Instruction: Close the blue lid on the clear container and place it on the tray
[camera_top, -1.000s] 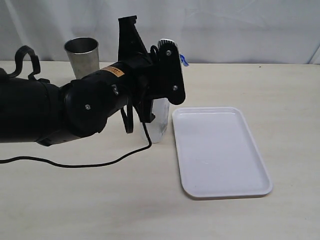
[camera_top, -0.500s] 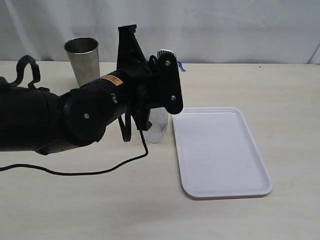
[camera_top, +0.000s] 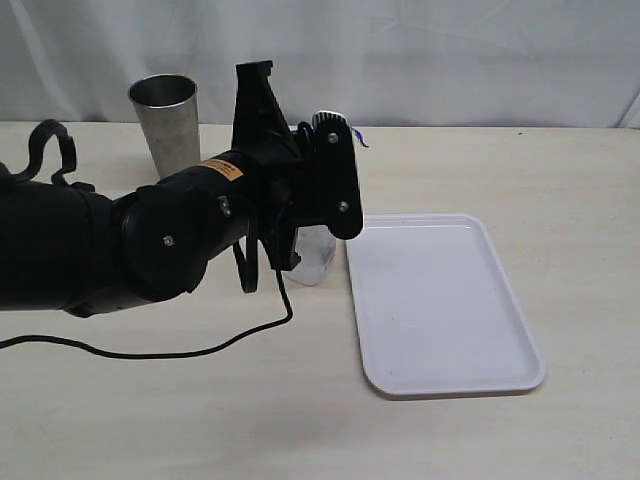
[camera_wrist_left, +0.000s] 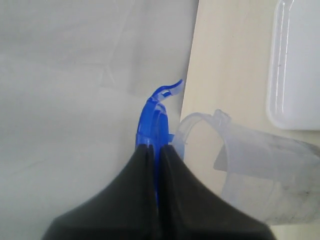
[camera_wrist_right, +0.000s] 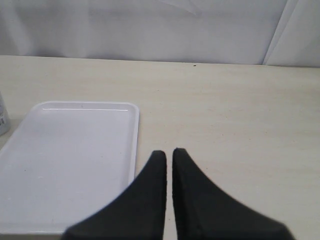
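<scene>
Left gripper (camera_wrist_left: 154, 147) clamps one blue lid (camera_wrist_left: 156, 111) edge-on beside one clear container's (camera_wrist_left: 260, 170) mouth, its arm stretched level. One tray (camera_top: 440, 300), one steel tumbler (camera_top: 166, 120). Right gripper (camera_wrist_right: 169, 156) closed, empty.

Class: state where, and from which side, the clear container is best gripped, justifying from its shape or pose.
Grip the clear container by its lower wall, level, from the tray side. It stands upright and narrow, and the left end effector holding the blue lid crowds its mouth, likely blocking a top approach.

Container (camera_top: 318, 258) just left of the tray (camera_top: 445, 300), tumbler (camera_top: 165, 120) behind — well left, lid (camera_wrist_left: 151, 117) beside container's mouth
</scene>
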